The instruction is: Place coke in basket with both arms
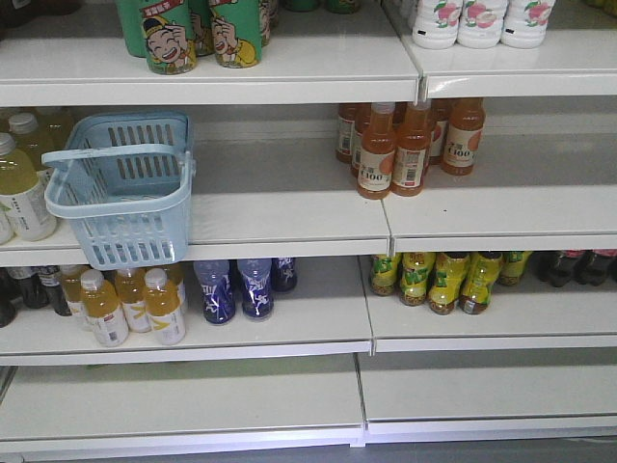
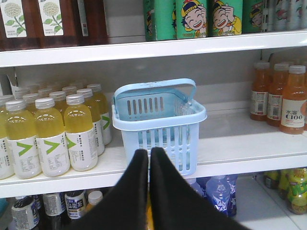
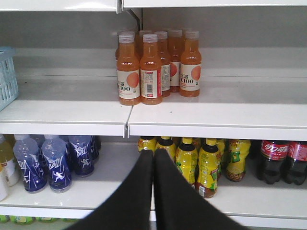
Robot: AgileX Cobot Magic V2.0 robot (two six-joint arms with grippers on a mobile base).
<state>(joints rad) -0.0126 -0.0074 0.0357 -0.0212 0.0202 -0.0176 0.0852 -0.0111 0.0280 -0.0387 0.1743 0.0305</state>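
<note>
The light blue slotted basket (image 1: 125, 236) stands on the middle shelf at the left, its handle swung up. In the left wrist view the basket (image 2: 165, 136) is straight ahead, just beyond my left gripper (image 2: 149, 151), which is shut with nothing in it. The right gripper (image 3: 153, 152) is shut and empty too, in front of the lower shelf's yellow bottles; the basket's edge (image 3: 6, 79) shows at that view's far left. No coke can shows in any view. Neither arm appears in the front view.
Orange juice bottles (image 1: 410, 145) stand on the middle shelf to the right. Yellow-green drink bottles (image 2: 53, 134) crowd the basket's left. Below are blue bottles (image 1: 236, 287), yellow tea bottles (image 3: 206, 160) and dark cola bottles (image 3: 273, 160). Green cartoon cans (image 1: 193, 34) fill part of the top shelf.
</note>
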